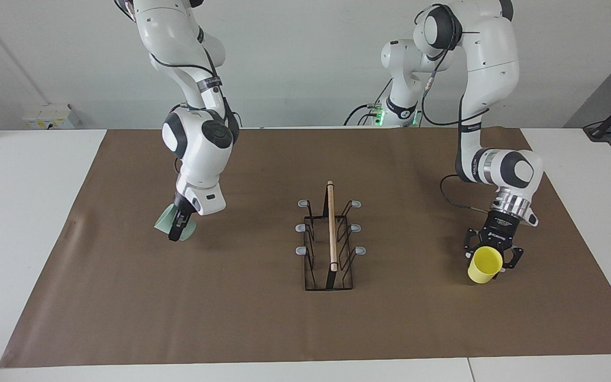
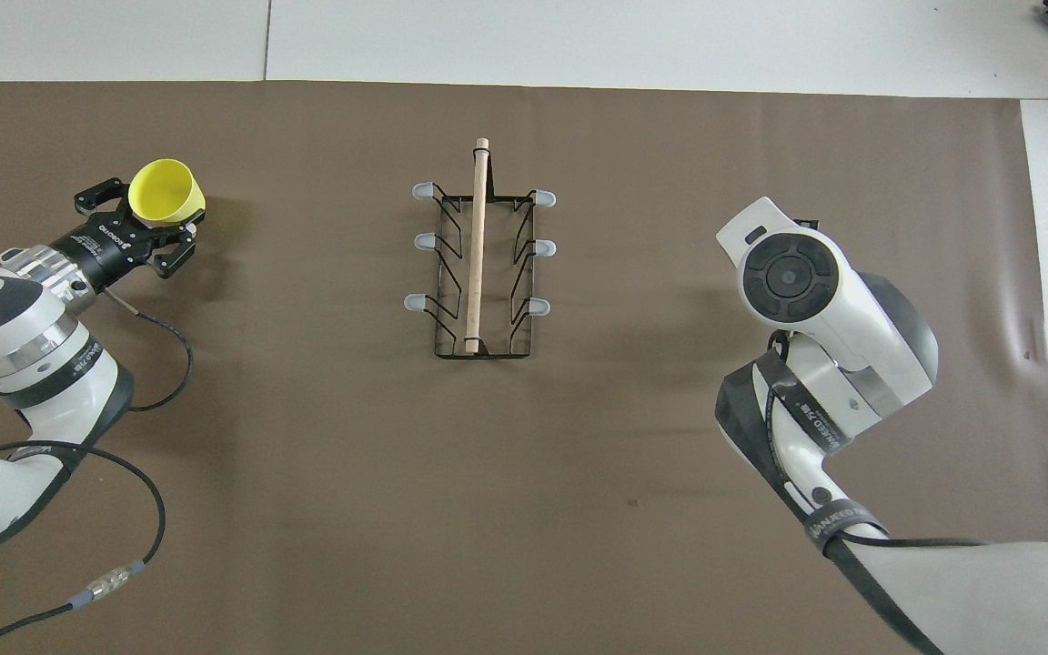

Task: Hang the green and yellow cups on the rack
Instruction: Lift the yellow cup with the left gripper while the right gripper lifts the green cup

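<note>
The black wire rack (image 1: 330,239) with a wooden rod on top stands mid-mat and bears no cups; it also shows in the overhead view (image 2: 480,264). My right gripper (image 1: 178,232) points down and is shut on the mint green cup (image 1: 165,223), held with its wide mouth downward just over the mat, toward the right arm's end from the rack. The right arm hides that cup in the overhead view. My left gripper (image 1: 491,258) is shut on the yellow cup (image 1: 483,265), mouth up, low over the mat toward the left arm's end. The left gripper (image 2: 149,223) and yellow cup (image 2: 166,191) show from above.
A brown mat (image 1: 263,329) covers the white table (image 1: 24,175). Black cables trail from both wrists over the mat (image 2: 160,364).
</note>
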